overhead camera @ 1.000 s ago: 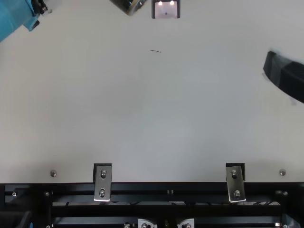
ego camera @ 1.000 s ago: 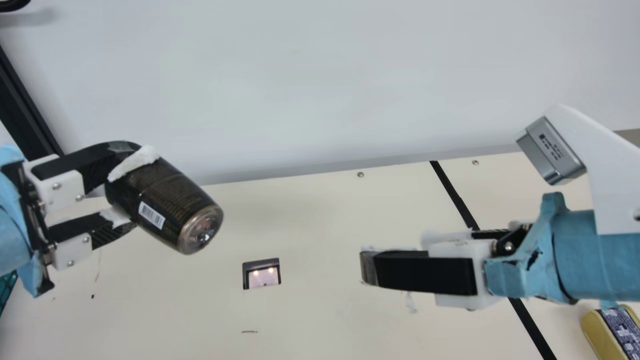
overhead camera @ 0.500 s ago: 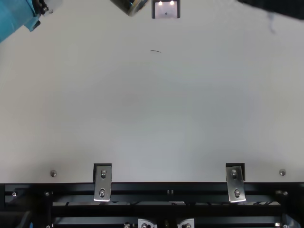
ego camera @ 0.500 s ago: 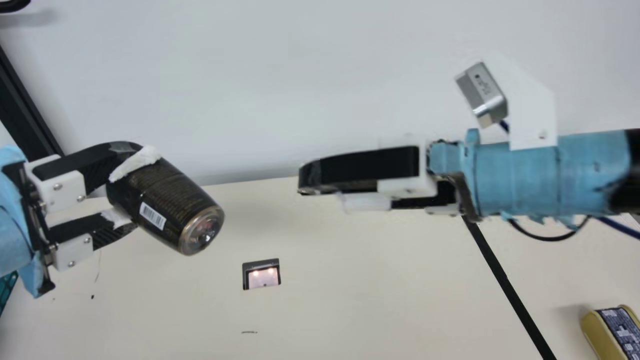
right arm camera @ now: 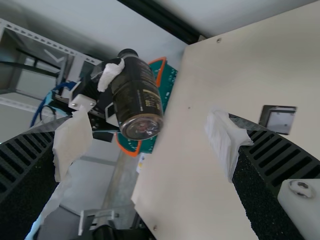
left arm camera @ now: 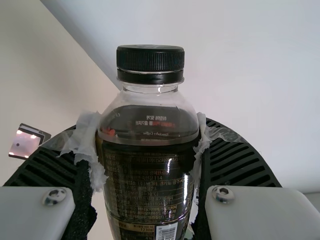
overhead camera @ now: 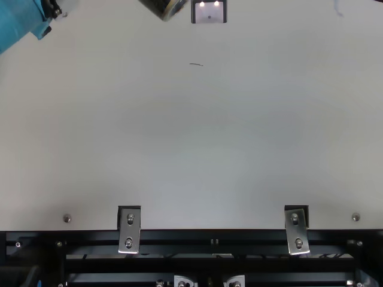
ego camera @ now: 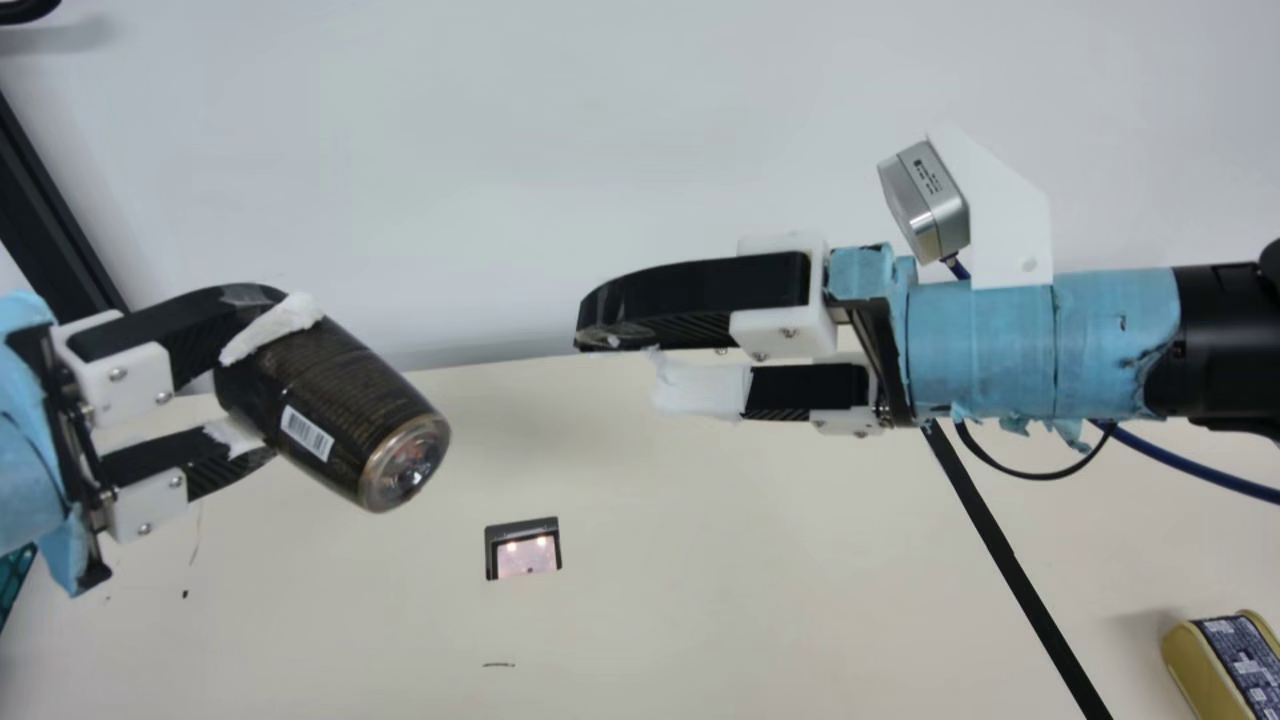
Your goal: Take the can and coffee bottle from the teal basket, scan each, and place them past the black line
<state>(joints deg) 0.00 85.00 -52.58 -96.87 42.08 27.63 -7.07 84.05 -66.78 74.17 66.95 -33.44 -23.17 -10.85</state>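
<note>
My left gripper (ego camera: 255, 385) is shut on the dark coffee bottle (ego camera: 330, 405), raised above the table and tilted, base towards the right and down, barcode label showing. In the left wrist view the bottle (left arm camera: 150, 180) stands between the two fingers of that gripper (left arm camera: 148, 142), black cap outermost. My right gripper (ego camera: 625, 358) hangs to the right of the bottle, fingers apart and pointing at it across a gap. The right wrist view has that gripper (right arm camera: 147, 137) open and holding nothing. A gold can (ego camera: 1215, 665) is beyond the black line (ego camera: 1010, 560). The teal basket (ego camera: 14, 575) is partly visible.
A scanner (ego camera: 522, 550) with lit spots is set in the table between the arms, below their grippers. Cables (ego camera: 1180, 460) hang under my right forearm. The basket's orange rim (right arm camera: 160, 75) lies behind the bottle in the right wrist view. A white wall rises behind the table.
My right arm has swung up and to the left in the main view, uncovering more of the black line, and has left the top view's right side. My left gripper and the bottle have barely moved.
</note>
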